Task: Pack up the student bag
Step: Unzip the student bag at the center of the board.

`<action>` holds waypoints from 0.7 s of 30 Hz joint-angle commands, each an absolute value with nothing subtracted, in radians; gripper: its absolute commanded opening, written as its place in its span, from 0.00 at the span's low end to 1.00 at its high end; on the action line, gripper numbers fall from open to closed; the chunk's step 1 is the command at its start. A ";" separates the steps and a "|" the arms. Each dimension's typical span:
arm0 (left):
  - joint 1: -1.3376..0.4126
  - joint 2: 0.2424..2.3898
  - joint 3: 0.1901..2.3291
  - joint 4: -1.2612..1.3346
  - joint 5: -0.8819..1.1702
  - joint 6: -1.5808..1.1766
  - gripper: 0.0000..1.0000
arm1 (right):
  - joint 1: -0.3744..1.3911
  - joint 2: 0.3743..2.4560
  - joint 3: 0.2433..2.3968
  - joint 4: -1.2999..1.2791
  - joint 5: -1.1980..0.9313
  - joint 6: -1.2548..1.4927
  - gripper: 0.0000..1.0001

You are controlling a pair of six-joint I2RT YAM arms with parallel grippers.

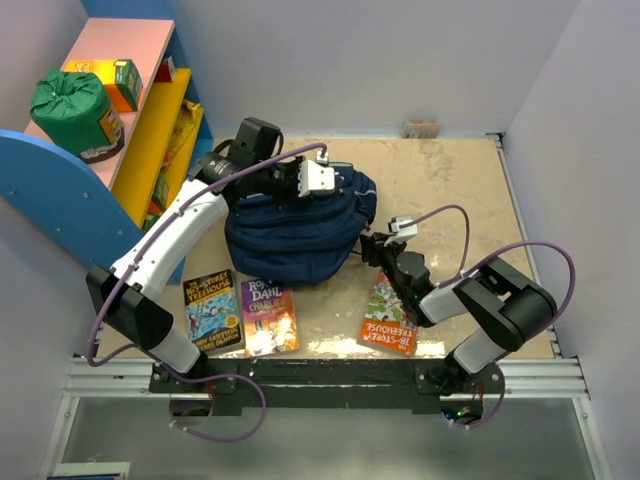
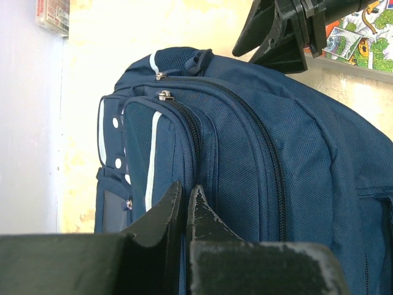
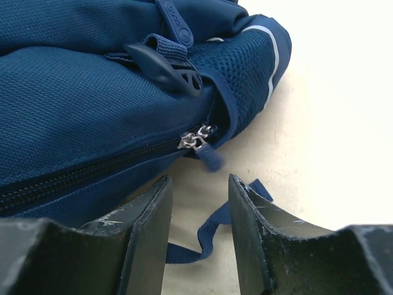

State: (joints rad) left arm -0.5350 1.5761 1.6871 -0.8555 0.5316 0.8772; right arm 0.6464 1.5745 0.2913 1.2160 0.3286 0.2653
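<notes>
The student bag (image 1: 300,225) lies mid-frame on the desk (image 1: 450,180). My left claw (image 2: 187,190) is pressed narrow against its front, and I can't tell whether fabric is caught. My right claw (image 3: 199,184) is partly wide with nothing in it, a zip pull (image 3: 195,141) just ahead. Three books (image 1: 268,317) lie below, one partly under my right arm. A green sack (image 1: 75,110) sits on the upper-left shelf (image 1: 130,50).

The top camera sits above and behind the arm bases (image 1: 300,385), looking down on the whole beige table (image 1: 450,180). The left wrist camera looks past the left gripper (image 2: 185,190), close against the large navy-blue fabric backpack (image 2: 258,153); the right wrist camera, low behind the right gripper (image 3: 199,184), faces its zipped edge from close by. All three views share that backpack.
</notes>
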 commanded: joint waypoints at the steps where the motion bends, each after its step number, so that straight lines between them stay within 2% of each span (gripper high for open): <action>1: -0.534 1.506 1.750 -0.767 0.589 0.879 0.00 | 0.650 1.611 0.307 1.404 0.336 0.226 0.46; 8: -0.534 1.509 1.747 -0.779 0.600 0.880 0.00 | 0.650 1.644 0.330 1.405 0.371 0.241 0.42; 14: -0.534 1.508 1.746 -0.790 0.591 0.873 0.00 | 0.650 1.654 0.339 1.407 0.376 0.241 0.21; 17: -0.534 1.502 1.746 -0.795 0.589 0.865 0.00 | 0.650 1.674 0.339 1.439 0.359 0.222 0.23; 21: -0.534 1.493 1.744 -0.801 0.591 0.862 0.00 | 0.649 1.692 0.350 1.450 0.328 0.224 0.35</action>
State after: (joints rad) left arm -0.5350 1.5761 1.6871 -0.8875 0.5426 0.8730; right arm 0.6472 1.6722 0.3199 1.2972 0.3447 0.2451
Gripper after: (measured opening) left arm 0.050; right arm 0.295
